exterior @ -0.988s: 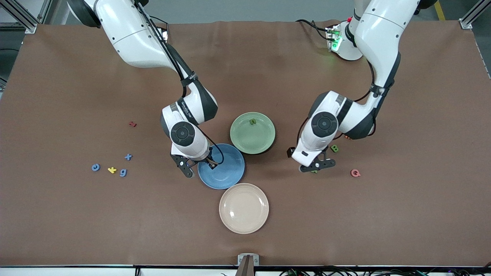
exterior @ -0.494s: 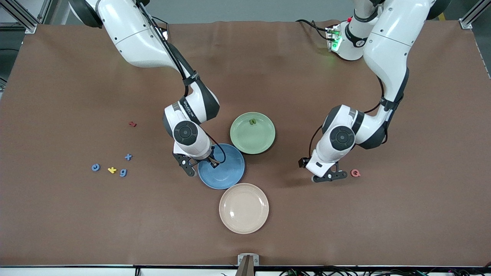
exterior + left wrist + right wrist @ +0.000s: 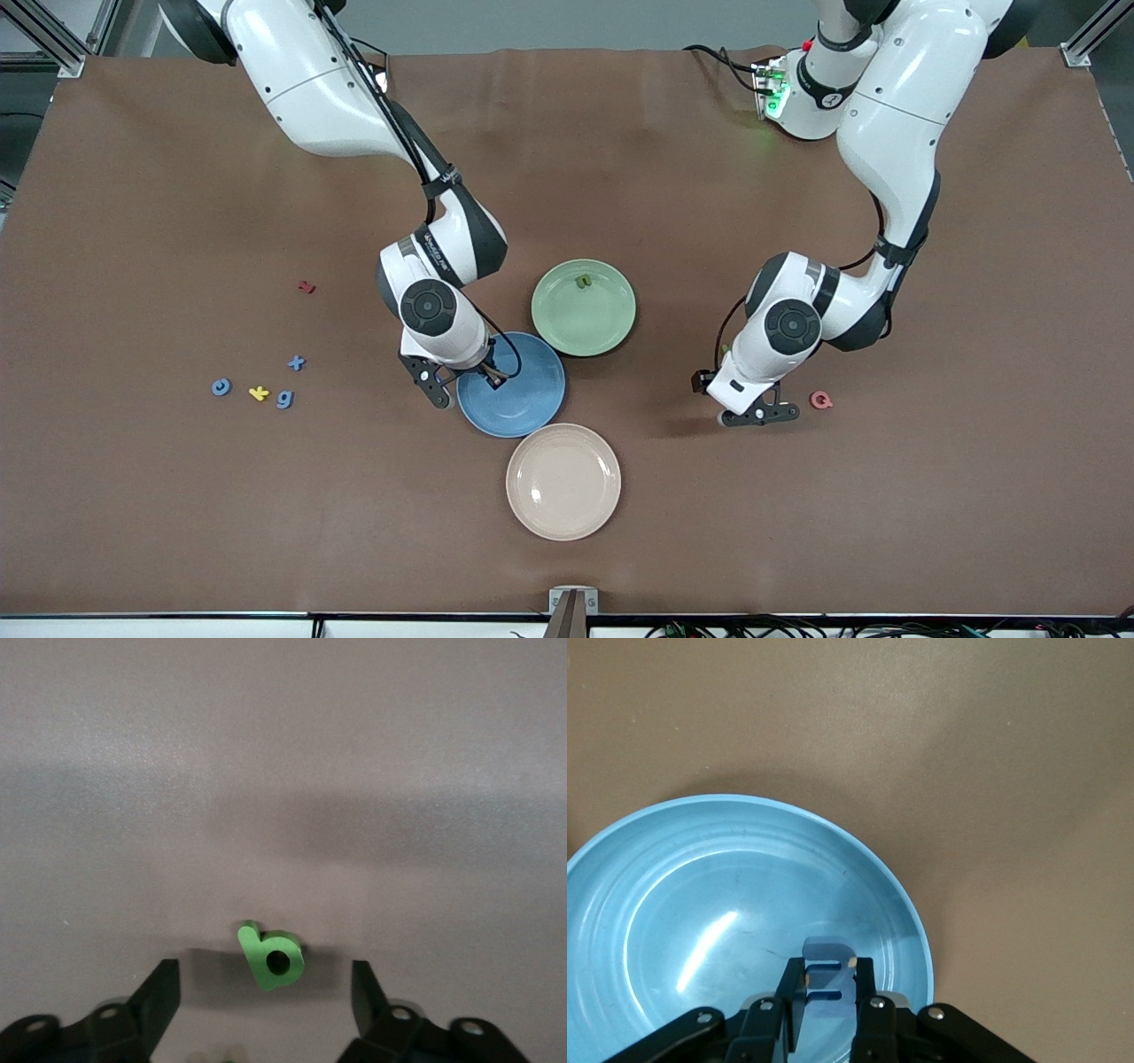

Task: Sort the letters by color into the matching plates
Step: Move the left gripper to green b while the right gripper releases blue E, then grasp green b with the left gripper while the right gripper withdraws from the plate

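Observation:
My right gripper (image 3: pixel 485 376) hangs over the blue plate (image 3: pixel 523 409), at its edge toward the right arm's end, shut on a blue letter E (image 3: pixel 828 979). In the right wrist view the right gripper (image 3: pixel 829 992) holds the E just above the blue plate (image 3: pixel 682 904). My left gripper (image 3: pixel 753 414) is low over the table, open, beside the pink Q. In the left wrist view a small green letter (image 3: pixel 271 957) lies flat between the tips of the left gripper (image 3: pixel 264 992), touching neither finger. The green plate (image 3: pixel 594 330) holds one green letter (image 3: pixel 583 282). Blue letters x (image 3: pixel 296 362), c (image 3: pixel 221 386) and g (image 3: pixel 284 400) lie toward the right arm's end.
A cream plate (image 3: pixel 563 481) sits nearer the camera than the blue plate. A yellow k (image 3: pixel 259 393) lies among the blue letters, and a dark red letter (image 3: pixel 306 287) lies farther back. A pink Q (image 3: pixel 821 400) lies next to the left gripper.
The left arm has swung toward its own end of the table and come down over the green letter, its fingers narrowing. The right gripper has barely shifted over the blue plate.

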